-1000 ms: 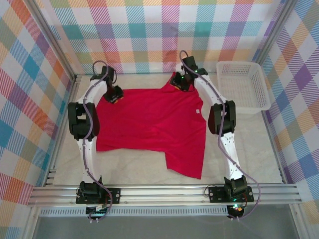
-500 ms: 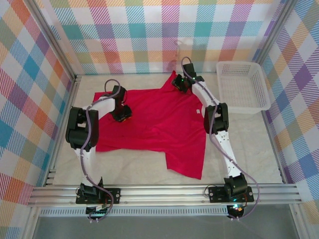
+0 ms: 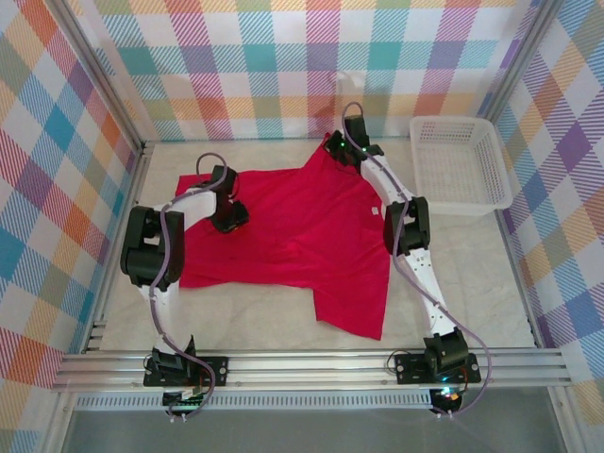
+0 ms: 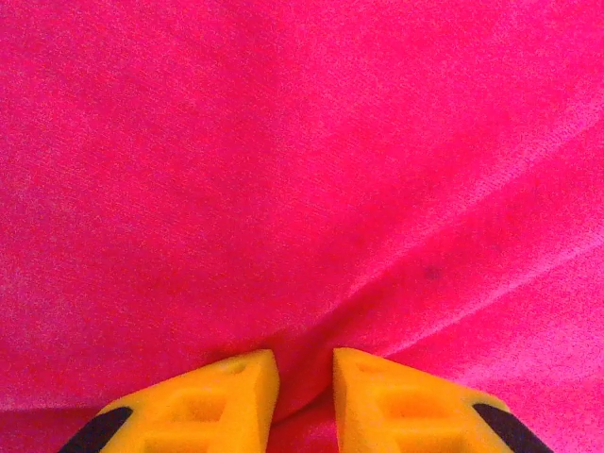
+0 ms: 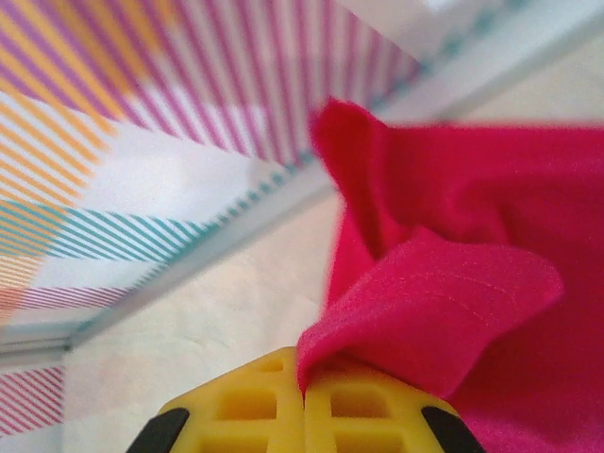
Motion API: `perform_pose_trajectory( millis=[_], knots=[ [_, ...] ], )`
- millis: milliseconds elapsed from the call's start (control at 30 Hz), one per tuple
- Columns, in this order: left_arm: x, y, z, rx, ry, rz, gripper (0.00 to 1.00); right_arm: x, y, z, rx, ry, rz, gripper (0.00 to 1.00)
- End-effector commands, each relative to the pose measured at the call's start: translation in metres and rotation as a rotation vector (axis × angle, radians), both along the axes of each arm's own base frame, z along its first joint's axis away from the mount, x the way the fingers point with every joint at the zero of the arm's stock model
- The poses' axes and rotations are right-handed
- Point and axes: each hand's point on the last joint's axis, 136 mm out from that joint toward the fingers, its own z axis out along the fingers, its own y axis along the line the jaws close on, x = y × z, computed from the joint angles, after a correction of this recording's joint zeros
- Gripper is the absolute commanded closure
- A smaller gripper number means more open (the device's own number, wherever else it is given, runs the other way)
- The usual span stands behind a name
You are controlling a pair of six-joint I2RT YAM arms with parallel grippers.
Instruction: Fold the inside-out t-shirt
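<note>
The inside-out t-shirt (image 3: 283,226) lies spread on the table, bright red, with a small white tag (image 3: 375,211) near its right edge. My left gripper (image 3: 229,215) rests on the shirt's left part. In the left wrist view its yellow fingers (image 4: 231,396) stand narrowly apart, and a raised ridge of red cloth (image 4: 302,189) lies between them at the left gripper (image 4: 305,363). My right gripper (image 3: 338,149) is at the shirt's far corner. In the right wrist view the right gripper (image 5: 304,377) is shut on a fold of the red cloth (image 5: 444,302), held just above the table.
A white mesh basket (image 3: 460,160) stands at the far right, beside the right arm. Checked walls enclose the table on three sides, and the back wall's rail (image 5: 236,226) runs close behind the right gripper. An aluminium rail (image 3: 302,363) lines the near edge.
My left gripper has moved from the shirt's far left corner inward onto the cloth. The right gripper has closed on the far corner, which now stands raised.
</note>
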Motion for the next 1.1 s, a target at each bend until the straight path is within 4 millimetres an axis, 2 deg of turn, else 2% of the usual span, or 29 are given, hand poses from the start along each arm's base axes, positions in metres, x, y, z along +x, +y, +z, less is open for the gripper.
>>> perform_pose_trajectory(
  millis=[0, 100, 133, 167, 200, 233, 333, 367, 567, 667, 733, 833, 933, 1067],
  knots=[
    [-0.048, 0.009, -0.034, 0.056, 0.177, -0.005, 0.75, 0.027, 0.010, 0.034, 0.127, -0.197, -0.039, 1.00],
    [-0.047, 0.003, -0.032, 0.049, 0.165, -0.013, 0.74, 0.034, 0.016, 0.030, 0.251, -0.232, -0.062, 0.97],
    [-0.047, 0.001, -0.033, 0.051, 0.166, -0.018, 0.74, 0.036, 0.016, 0.029, 0.298, -0.234, -0.068, 0.86],
    [-0.047, 0.000, -0.033, 0.054, 0.169, -0.022, 0.74, 0.037, 0.016, 0.027, 0.322, -0.226, -0.065, 0.67],
    [-0.048, -0.001, -0.033, 0.057, 0.174, -0.026, 0.74, 0.036, 0.015, 0.024, 0.328, -0.207, -0.054, 0.42],
    [-0.048, -0.001, -0.032, 0.060, 0.175, -0.031, 0.73, 0.034, 0.013, 0.022, 0.308, -0.177, -0.039, 0.23],
    [-0.047, 0.001, -0.023, 0.076, 0.164, -0.039, 0.72, 0.019, 0.001, 0.011, 0.194, -0.048, -0.023, 0.04],
    [-0.045, 0.002, -0.018, 0.083, 0.157, -0.044, 0.72, 0.013, -0.001, 0.013, 0.163, -0.032, -0.007, 0.00],
    [-0.024, 0.004, 0.021, 0.091, 0.088, -0.066, 0.70, -0.036, -0.012, 0.024, -0.046, 0.045, 0.093, 0.00],
    [-0.016, 0.012, 0.038, 0.074, 0.061, -0.044, 0.70, -0.056, -0.018, 0.039, -0.147, 0.027, 0.156, 0.00],
    [-0.015, 0.018, 0.050, 0.065, 0.036, -0.024, 0.70, -0.072, -0.021, 0.046, -0.195, 0.033, 0.196, 0.00],
    [-0.024, 0.031, 0.066, 0.066, 0.004, 0.020, 0.69, -0.107, -0.022, 0.050, -0.250, 0.091, 0.252, 0.00],
    [-0.046, 0.050, 0.067, 0.082, 0.010, 0.086, 0.66, -0.153, -0.021, 0.036, -0.283, 0.159, 0.292, 0.00],
    [-0.074, 0.079, 0.048, 0.067, 0.055, 0.197, 0.65, -0.206, -0.029, -0.001, -0.286, 0.275, 0.299, 0.00]
  ],
)
